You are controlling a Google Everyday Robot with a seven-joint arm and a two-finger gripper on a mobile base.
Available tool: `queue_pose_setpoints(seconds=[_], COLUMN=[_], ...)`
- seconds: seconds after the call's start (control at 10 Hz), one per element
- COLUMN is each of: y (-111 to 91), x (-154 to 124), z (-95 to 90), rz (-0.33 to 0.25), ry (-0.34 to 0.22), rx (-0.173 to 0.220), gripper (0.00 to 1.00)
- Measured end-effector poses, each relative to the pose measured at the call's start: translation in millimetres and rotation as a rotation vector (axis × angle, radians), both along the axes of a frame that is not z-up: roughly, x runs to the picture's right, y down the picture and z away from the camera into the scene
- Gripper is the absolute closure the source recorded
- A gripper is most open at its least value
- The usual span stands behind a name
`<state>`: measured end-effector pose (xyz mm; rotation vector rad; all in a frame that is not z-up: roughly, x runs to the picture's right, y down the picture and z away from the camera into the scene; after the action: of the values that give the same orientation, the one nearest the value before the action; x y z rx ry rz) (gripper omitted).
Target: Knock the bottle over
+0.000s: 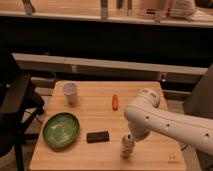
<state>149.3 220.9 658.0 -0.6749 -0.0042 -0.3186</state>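
The bottle [127, 148] is small, whitish and translucent, with a pale label bearing dark print. It stands on its base, not yet knocked over, near the front edge of the wooden table [95, 97], a little right of the middle. The gripper [130, 137] is right at the bottle's top.

Dim warm light, soft shadows, end effector [131, 137] shaded just above bottle [127, 148]
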Motion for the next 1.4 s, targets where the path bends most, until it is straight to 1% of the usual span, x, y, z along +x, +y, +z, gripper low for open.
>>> queue_pose_setpoints(seconds=[0.2,0.5,0.9,1.2,1.4], y=[1,-1,1,2,3], x=[-1,-24,-38,-65,-67], z=[1.2,5.0,5.0,6.3,6.9], rz=[-0.013,-0.038,-0.071,-0.105,-0.119], ry=[-0.005,-0.025,-0.040,-0.068,-0.072], rx=[-0.002,-0.003,-0.006,0.002,0.004], gripper=[1.00,1.00,1.00,1.00,1.00])
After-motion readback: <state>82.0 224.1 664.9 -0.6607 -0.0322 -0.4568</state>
